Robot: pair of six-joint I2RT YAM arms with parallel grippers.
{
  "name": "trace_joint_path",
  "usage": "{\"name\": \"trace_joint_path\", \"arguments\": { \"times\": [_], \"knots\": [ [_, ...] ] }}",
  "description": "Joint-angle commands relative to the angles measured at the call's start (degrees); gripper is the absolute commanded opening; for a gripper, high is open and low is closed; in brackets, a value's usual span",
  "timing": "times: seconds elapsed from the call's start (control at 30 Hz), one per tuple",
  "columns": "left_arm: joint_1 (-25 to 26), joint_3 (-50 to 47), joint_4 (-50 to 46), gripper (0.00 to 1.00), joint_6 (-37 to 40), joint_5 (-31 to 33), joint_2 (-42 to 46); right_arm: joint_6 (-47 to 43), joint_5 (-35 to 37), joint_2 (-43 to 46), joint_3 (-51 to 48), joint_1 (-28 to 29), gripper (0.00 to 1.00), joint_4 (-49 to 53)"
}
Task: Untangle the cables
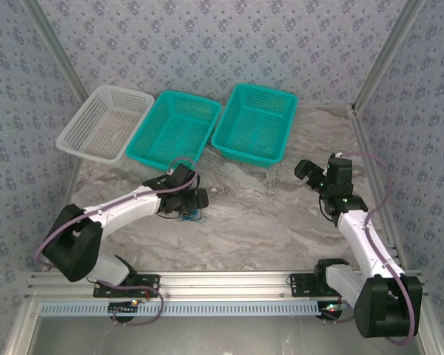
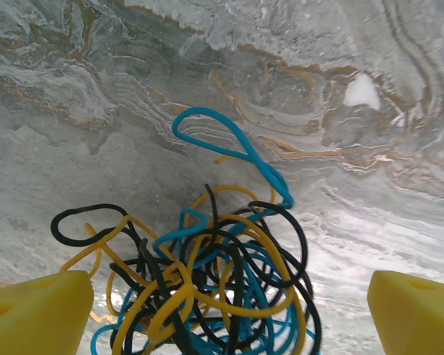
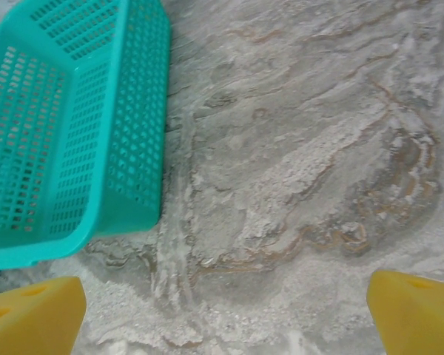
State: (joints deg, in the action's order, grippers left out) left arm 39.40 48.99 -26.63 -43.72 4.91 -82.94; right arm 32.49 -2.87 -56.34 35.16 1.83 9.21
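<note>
A: Starting big, what's on the marbled table (image 1: 266, 222)?

B: Three baskets: the middle teal basket (image 1: 163, 160), a white basket (image 1: 89, 151) to its left, another teal basket (image 1: 244, 155) to its right.

A: And the arms?

B: The left gripper (image 1: 196, 201) hangs just in front of the middle teal basket, fingers spread wide, gripping nothing. The right gripper (image 1: 307, 171), well to that basket's right, is spread too, empty.

A: The cables?

B: The cables (image 2: 214, 281) lie in a blue, black and yellow tangle on the table in front of the middle teal basket, between the left gripper's yellow fingertips (image 2: 37, 310).
</note>
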Motion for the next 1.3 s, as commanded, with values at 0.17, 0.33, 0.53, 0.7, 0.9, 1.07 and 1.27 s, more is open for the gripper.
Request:
{"name": "trace_joint_path", "arguments": {
  "times": [0.17,0.33,0.53,0.7,0.9,1.07,1.27],
  "knots": [
    [0.8,4.2,-5.9,0.57,0.6,4.6,-3.7,-1.4,-3.5,3.1,1.0,1.8,1.00,-1.5],
    [0.8,3.7,-2.4,0.25,0.6,1.4,-3.7,-1.2,-2.2,3.8,0.6,2.0,1.00,-0.3],
    [0.8,3.4,4.2,0.00,0.9,-6.5,-4.0,0.2,-0.8,3.1,0.8,2.2,1.00,3.0],
    [0.8,1.9,15.6,0.00,3.1,-16.9,-3.7,3.0,-0.7,3.1,-0.3,3.1,1.00,3.1],
    [0.8,1.7,29.5,0.00,0.9,-29.1,-8.4,5.4,-1.4,2.8,-1.1,5.7,1.00,1.8],
    [0.7,1.5,33.5,0.00,-0.4,-29.0,-10.6,8.9,-8.1,1.8,-2.3,10.4,1.00,0.2],
    [0.7,-1.7,40.3,0.00,-2.9,-28.4,-10.6,19.2,-10.9,-0.2,-7.5,20.2,0.94,-8.3]
  ]
}}
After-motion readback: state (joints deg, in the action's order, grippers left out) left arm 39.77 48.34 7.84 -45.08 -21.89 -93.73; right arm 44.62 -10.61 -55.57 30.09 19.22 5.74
